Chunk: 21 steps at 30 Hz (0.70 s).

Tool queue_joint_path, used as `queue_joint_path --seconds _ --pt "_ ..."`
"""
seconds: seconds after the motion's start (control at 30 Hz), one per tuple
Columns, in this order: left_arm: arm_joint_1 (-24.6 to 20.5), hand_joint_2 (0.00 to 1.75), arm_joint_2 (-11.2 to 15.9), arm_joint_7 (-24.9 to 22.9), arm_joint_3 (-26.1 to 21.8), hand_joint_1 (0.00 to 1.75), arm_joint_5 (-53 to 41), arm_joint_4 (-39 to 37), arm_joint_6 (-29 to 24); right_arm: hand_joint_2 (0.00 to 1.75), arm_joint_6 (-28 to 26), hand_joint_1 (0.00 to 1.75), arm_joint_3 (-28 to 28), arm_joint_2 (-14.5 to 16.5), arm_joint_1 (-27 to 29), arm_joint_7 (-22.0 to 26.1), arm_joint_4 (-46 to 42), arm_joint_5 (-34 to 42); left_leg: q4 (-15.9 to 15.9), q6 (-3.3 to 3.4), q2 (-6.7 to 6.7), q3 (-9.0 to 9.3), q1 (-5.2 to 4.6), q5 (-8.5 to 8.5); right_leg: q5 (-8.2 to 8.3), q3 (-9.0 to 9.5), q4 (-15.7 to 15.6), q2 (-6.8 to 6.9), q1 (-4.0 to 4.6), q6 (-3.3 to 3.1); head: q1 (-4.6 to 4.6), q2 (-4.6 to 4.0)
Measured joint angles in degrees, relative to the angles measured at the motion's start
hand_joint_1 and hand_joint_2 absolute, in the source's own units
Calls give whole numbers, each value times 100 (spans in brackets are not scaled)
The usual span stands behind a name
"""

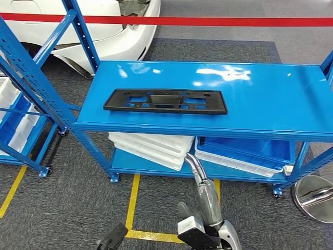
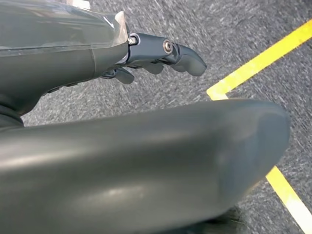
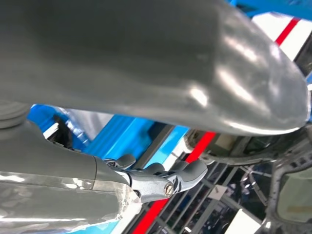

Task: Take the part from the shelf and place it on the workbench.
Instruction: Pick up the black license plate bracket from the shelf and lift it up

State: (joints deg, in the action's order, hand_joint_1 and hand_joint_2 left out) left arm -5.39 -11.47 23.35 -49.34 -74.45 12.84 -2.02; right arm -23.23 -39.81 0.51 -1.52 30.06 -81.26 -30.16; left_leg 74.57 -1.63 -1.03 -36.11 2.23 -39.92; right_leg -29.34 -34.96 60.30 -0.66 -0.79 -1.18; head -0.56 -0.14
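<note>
Head view: right hand (image 1: 195,165) raised before the shelf (image 1: 274,88), fingers apart, empty. Left hand (image 2: 162,53) low over the floor, likewise empty. Black part (image 1: 165,101) lies flat near the shelf's front edge, left of middle. Risk: one-handed lift tips the long part.

My left hand (image 1: 112,238) is cut off by the bottom edge in the head view. The shelf (image 1: 204,83) runs past the right edge. Beyond my right hand (image 3: 154,178), the wrist view's background shows the blue shelf frame and a red strip.
</note>
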Motion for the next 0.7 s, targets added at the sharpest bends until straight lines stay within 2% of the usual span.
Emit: queue_joint_path --seconds 0.03,0.07,0.1,0.13,0.17,0.2,0.27,0.33,0.37,0.4,0.47,0.5,0.53,0.57,0.63,0.7 --pt "15 0 0 -1 -1 0 1 -2 -1 0 8 0 19 -1 18 -2 0 -1 63 58 10 -132 -41 137 -42 62 0 -32 32 -17 -1 -1" --pt "23 0 0 -1 -1 0 2 -3 -1 0 18 0 36 1 29 -3 -2 -2 -104 130 21 -163 -85 395 -90 138 -1 -64 62 -26 -1 -1" --pt "27 0 0 -1 -1 0 2 -3 -2 0 28 0 50 3 36 -4 -7 -2 -433 215 38 -119 -133 713 -142 222 -3 -89 86 -29 -2 -1" --pt "28 0 2 -2 -1 0 2 -4 -2 0 37 0 60 6 40 -5 -13 -2 -722 296 60 -53 -174 963 -190 293 -9 -107 109 -24 6 0" --pt "29 0 4 -2 -1 0 2 -7 -3 44 45 0 69 9 45 -7 -19 -3 -967 353 79 16 -207 1124 -229 343 -14 -125 122 -11 14 1" --pt "29 0 5 -6 -1 0 2 -9 -3 87 57 0 76 13 49 -11 -24 -10 -1115 386 94 63 -234 1171 -251 364 -24 -135 122 13 21 1" --pt "23 0 6 -15 -1 0 1 -13 -5 175 89 0 93 16 62 -17 -31 -34 -1296 394 98 142 -247 1095 -245 353 -29 -139 118 81 23 1" --pt "20 0 4 -26 -3 0 -1 -14 -20 175 109 0 126 17 72 -19 -38 -61 -1473 398 96 246 -212 1045 -265 322 35 -95 118 147 24 1" --pt "19 0 3 -32 -3 0 -1 -14 -33 175 114 0 144 17 70 -19 -41 -71 -1531 403 96 305 -188 1035 -327 261 166 -69 115 180 28 1" --pt "20 0 3 -38 -4 0 -2 -15 -45 175 116 0 159 17 71 -19 -43 -78 -1563 407 96 352 -174 1028 -436 133 414 -45 101 217 32 1" --pt "22 0 1 -48 -3 0 -3 -18 -55 175 122 0 179 14 84 -21 -42 -85 -1572 411 94 415 -163 989 -678 -269 1082 -22 67 286 34 1" --pt "24 0 1 -51 -3 0 -4 -20 -56 175 124 0 189 11 97 -23 -40 -89 -1571 404 93 444 -161 963 -725 -456 1328 -14 52 310 33 1" --pt "26 0 0 -52 -4 0 -3 -22 -56 175 126 0 198 9 106 -25 -40 -92 -1571 396 93 480 -159 933 -658 -558 1387 -7 42 326 33 1" --pt "27 0 -1 -54 -4 0 -3 -23 -56 175 129 0 208 8 109 -27 -40 -96 -1571 383 93 526 -156 897 -478 -558 1240 0 37 334 34 1" --pt "26 0 -6 -52 -4 0 -2 -25 -56 175 138 0 220 8 108 -28 -39 -104 -1579 346 94 643 -149 817 22 -342 559 23 41 313 34 1" --pt "18 0 -12 -50 -4 0 -3 -34 -54 175 150 0 228 6 104 -34 -33 -111 -1593 294 85 702 -144 763 218 -191 88 57 87 232 30 1"
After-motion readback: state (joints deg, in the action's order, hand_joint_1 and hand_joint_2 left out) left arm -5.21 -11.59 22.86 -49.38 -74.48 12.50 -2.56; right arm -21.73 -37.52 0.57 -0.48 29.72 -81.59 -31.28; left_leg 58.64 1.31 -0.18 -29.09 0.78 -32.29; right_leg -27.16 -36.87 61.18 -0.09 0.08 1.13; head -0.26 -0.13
